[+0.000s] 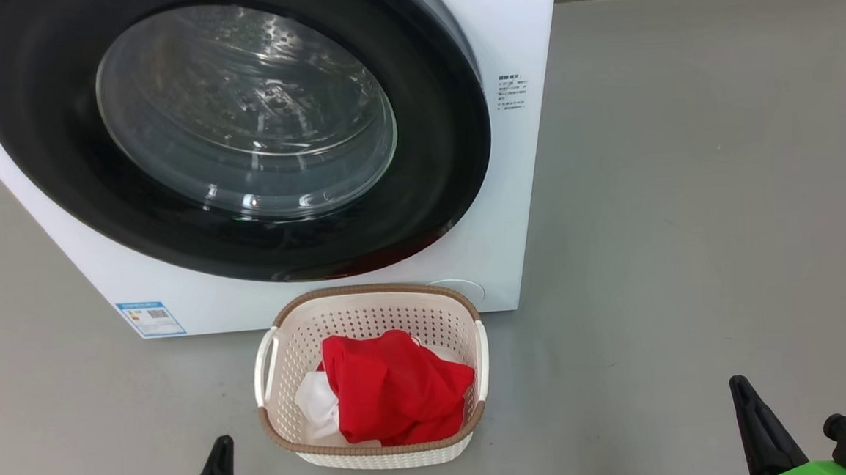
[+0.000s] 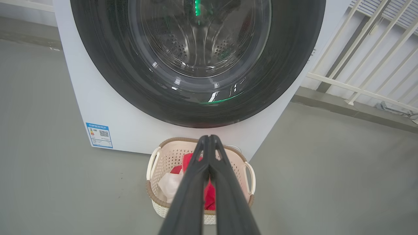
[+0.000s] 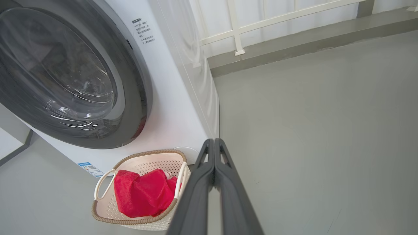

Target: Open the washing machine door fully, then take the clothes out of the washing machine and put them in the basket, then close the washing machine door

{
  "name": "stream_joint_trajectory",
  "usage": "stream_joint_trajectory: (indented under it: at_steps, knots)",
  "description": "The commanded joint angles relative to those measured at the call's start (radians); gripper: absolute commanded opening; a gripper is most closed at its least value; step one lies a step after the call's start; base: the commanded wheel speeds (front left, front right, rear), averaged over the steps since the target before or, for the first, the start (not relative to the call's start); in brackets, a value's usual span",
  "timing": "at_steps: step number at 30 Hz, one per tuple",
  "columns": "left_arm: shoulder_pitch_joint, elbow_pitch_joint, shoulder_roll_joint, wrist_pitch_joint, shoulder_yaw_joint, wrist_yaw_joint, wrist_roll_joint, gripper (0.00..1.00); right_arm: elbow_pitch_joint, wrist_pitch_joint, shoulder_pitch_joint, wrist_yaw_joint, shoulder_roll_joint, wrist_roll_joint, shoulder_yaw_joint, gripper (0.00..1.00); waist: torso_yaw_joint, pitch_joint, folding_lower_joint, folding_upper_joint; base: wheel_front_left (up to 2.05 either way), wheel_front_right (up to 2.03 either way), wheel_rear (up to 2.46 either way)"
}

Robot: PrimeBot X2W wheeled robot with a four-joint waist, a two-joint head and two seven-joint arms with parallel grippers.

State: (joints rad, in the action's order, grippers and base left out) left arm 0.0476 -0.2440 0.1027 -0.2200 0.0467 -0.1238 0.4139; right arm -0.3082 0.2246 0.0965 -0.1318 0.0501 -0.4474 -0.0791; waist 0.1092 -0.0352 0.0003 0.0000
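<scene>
Clothes (image 1: 395, 386): red and white heap lying in the basket (image 1: 368, 294); soft, light, limp, best pinched at a raised fold.
Basket: on the floor, just before the washing machine (image 1: 523, 187).
Washing machine door (image 1: 43, 143): looks shut; stiff, glossy rim, likely slippery.
Left gripper (image 2: 209, 140): clenched, empty.
Right gripper (image 3: 214, 142): clenched, empty.

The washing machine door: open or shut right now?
Shut: the washing machine door lies flat against the washing machine, no gap showing around its black rim. Whether it is latched, I cannot tell.
</scene>
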Motion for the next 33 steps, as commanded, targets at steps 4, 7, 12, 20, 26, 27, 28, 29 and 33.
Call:
stream_joint_trajectory:
  at_steps: [4,7,12,20,26,27,28,29,33]
  knots:
    - [-0.020,0.017,0.008,0.014,-0.016,-0.001,0.068,0.00,0.025,-0.017,-0.034,0.000,0.007,-0.065,-0.004,0.00,-0.005,0.001,-0.0002,0.0000,0.00,0.00,0.00]
    - [-0.024,0.015,0.008,0.022,-0.019,-0.001,0.101,0.00,0.026,-0.026,-0.039,0.000,0.007,-0.095,-0.005,0.00,-0.008,0.002,-0.0002,0.0000,0.00,0.00,0.00]
    - [-0.030,0.014,0.006,0.035,-0.023,-0.001,0.154,0.00,0.028,-0.040,-0.047,0.000,0.007,-0.146,-0.007,0.00,-0.013,0.003,-0.0002,0.0000,0.00,0.00,0.00]
    - [-0.040,0.014,0.004,0.056,-0.031,-0.002,0.238,0.00,0.031,-0.064,-0.059,0.000,0.006,-0.226,-0.009,0.00,-0.020,0.005,-0.0002,0.0000,0.00,0.00,0.00]
    - [-0.046,0.013,0.002,0.069,-0.036,-0.002,0.291,0.00,0.032,-0.079,-0.067,0.000,0.006,-0.276,-0.010,0.00,-0.025,0.007,-0.0002,0.0000,0.00,0.00,0.00]
    - [-0.047,0.013,0.002,0.072,-0.038,-0.002,0.302,0.00,0.033,-0.082,-0.069,0.000,0.006,-0.286,-0.011,0.00,-0.026,0.007,-0.0002,0.0000,0.00,0.00,0.00]
    - [-0.048,0.013,0.001,0.075,-0.039,-0.002,0.312,0.00,0.033,-0.085,-0.070,0.000,0.006,-0.296,-0.011,0.00,-0.027,0.007,-0.0002,0.0000,0.00,0.00,0.00]
    - [-0.050,0.013,0.001,0.077,-0.040,-0.002,0.323,0.00,0.033,-0.088,-0.072,0.000,0.006,-0.306,-0.011,0.00,-0.028,0.008,-0.0002,0.0000,0.00,0.00,0.00]
    - [-0.054,0.012,-0.001,0.088,-0.044,-0.002,0.365,0.00,0.035,-0.099,-0.078,0.000,0.006,-0.346,-0.012,0.00,-0.032,0.009,-0.0002,0.0000,0.00,0.00,0.00]
